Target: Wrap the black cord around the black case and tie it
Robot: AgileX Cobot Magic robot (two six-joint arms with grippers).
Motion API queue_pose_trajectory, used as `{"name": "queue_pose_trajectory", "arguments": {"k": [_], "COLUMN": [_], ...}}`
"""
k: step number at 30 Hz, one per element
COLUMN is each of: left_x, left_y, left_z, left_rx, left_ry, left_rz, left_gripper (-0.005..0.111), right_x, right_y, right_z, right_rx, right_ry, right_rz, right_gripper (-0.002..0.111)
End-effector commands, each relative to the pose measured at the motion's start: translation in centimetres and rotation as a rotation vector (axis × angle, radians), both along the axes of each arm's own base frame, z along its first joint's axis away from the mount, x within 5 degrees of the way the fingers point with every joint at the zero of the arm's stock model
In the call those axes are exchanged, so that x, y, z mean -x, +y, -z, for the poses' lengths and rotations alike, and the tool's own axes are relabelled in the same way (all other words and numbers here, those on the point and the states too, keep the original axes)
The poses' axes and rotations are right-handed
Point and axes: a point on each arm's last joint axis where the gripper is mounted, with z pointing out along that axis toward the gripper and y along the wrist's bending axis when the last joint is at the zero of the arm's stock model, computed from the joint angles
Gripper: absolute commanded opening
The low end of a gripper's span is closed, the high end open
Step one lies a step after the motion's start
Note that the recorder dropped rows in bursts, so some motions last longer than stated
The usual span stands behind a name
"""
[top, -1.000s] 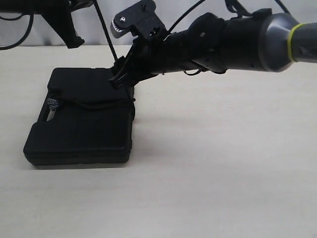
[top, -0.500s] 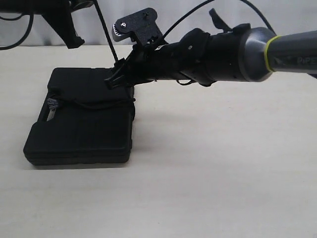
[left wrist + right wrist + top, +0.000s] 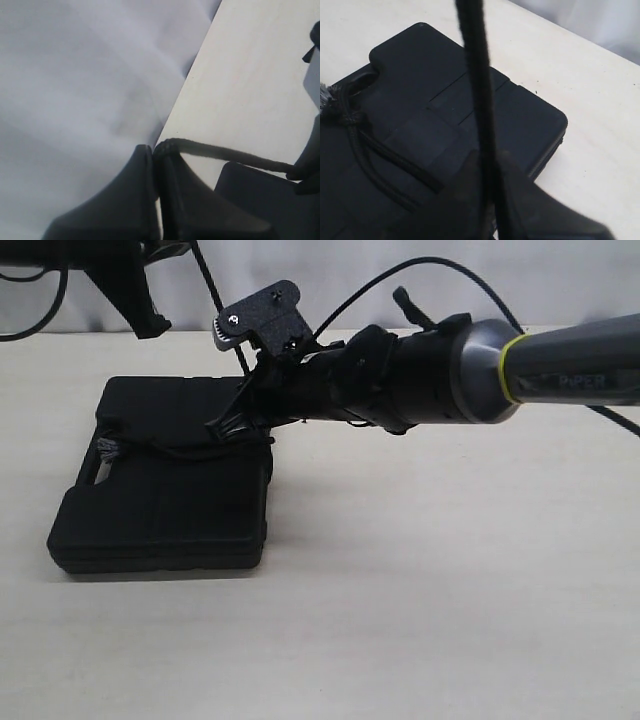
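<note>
The right gripper [image 3: 226,425] drops close over the black case [image 3: 160,510] on the table [image 3: 450,590], jaws now clamped on the black cord [image 3: 475,75]; the left gripper [image 3: 155,150], pinched shut on it higher up, keeps it taut for wrapping.

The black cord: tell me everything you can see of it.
The cord is thin, matte black and braided. One stretch lies across the case lid, ending in a knot with a frayed grey tuft by the handle cut-out. Another runs taut, pinched in the shut right gripper above the case, up to the shut left gripper.
</note>
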Motion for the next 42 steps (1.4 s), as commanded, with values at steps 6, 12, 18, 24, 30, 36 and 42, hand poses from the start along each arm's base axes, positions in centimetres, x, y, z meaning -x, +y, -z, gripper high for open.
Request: {"name": "queue_pose_trajectory", "arguments": {"k": [6,12,18,24,30,36,42], "left_x": [0.5,0.2,0.0,1.0,2.6,1.7,0.9], "left_y": [-0.2,0.1,0.3,-0.5,-1.1,-1.5,-1.5], "left_z": [-0.4,-0.5,-0.6,0.2,3.8,7.5,10.0], "left_rx": [0.031,0.088,0.177,0.154,-0.111,-0.136,-0.176], "left_ry": [0.015,0.034,0.076,0.189,0.398,0.557,0.609], "left_rz": [0.029,-0.046,-0.122,-0.004,0.268,0.301,0.295], "left_gripper": [0.02,0.053,0.057,0.056,0.047,0.046,0.046], "right_x": [-0.2,-1.8,-3.0,-3.3,-2.5,-1.1,-0.8], "right_y": [-0.1,-2.3,-4.5,-5.1,-4.9,-4.8,-4.8], "right_z": [-0.2,0.4,0.8,0.9,-0.8,-3.4,-4.1], "right_rx": [0.013,0.02,0.004,-0.014,-0.041,-0.089,-0.12], "right_ry": [-0.031,-0.011,0.03,0.065,0.082,0.122,0.125], "right_rz": [0.001,0.059,0.118,0.137,0.1,0.035,0.039], "right_gripper": [0.004,0.004,0.004,0.004,0.004,0.004,0.004]}}
